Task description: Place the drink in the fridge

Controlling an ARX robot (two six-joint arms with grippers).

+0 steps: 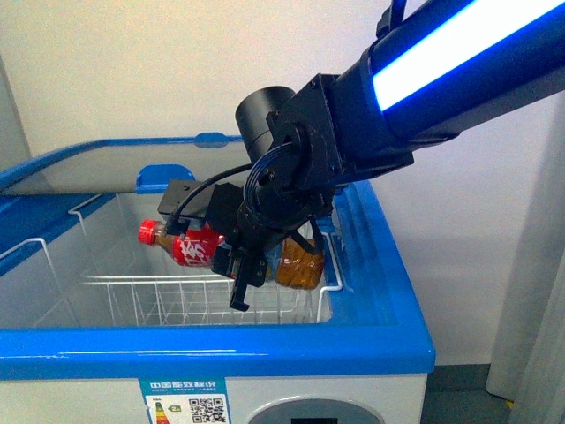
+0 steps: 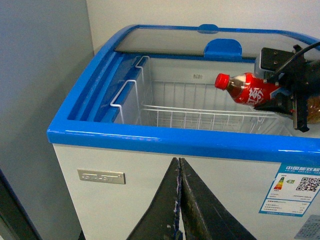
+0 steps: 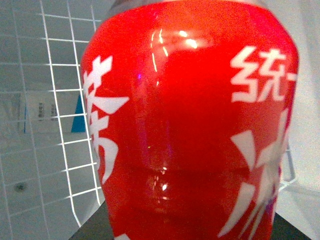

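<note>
At the front view's centre, the right gripper (image 1: 250, 252) clamps the drink (image 1: 199, 245) sideways over the open fridge (image 1: 212, 340) (presumably for lowering into its wire basket (image 1: 177, 296)); the left gripper (image 2: 179, 200) is closed and empty.

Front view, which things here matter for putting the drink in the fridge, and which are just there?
Part of the job:
- drink, held sideways over the opening
- fridge, lid slid open
- wire basket inside it
- right tool, holding the drink

Just there:
- left tool, shut, outside the fridge front
- energy sticker
- wall
</note>
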